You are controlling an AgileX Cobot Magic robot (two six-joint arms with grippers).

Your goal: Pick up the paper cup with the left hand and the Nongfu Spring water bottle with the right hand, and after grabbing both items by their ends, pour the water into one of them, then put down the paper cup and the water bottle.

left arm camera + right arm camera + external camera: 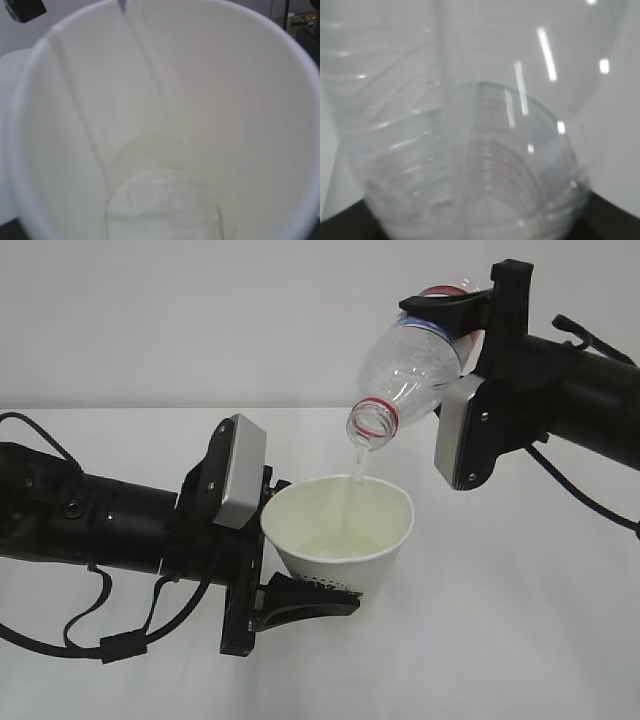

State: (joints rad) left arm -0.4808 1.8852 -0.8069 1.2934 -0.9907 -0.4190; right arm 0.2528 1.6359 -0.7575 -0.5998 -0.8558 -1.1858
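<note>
**Water running from tipped bottle into held cup**

While the left hand (pixel 285 545) is holding the paper cup (pixel 340 535) by its lower part, the right hand (pixel 462 330) is tilting the water bottle (pixel 415 370) mouth-down over it. The left fingers (pixel 305 602) are pinching the cup near its base: one black finger is showing below and in front of the cup's printed side, and the other is hidden behind the cup wall, close to the grey plate (pixel 240 470). The cup is sitting upright between them, leaning slightly, lifted above the white table (pixel 530 640).

The right fingers (pixel 445 308) are gripping the bottle at its bottom end, one lying across the top of the base; the other cannot be seen from the outside camera. The bottle is slanting down and leftward away from these fingers, its red neck ring (pixel 385 410) and open mouth hanging just above the cup's rim, not touching it. A thin stream of water (pixel 355 480) is falling from the mouth into the cup, toward the far inner wall.

Through the left wrist camera, the cup's cream inside (pixel 200 100) is filling the frame, with a shallow, faintly yellowish pool (pixel 160 205) lying at the bottom. Through the right wrist camera, the clear ribbed wall of the bottle (pixel 480 165) is filling the frame, blurred, with dark finger edges showing at the lower corners.
</note>
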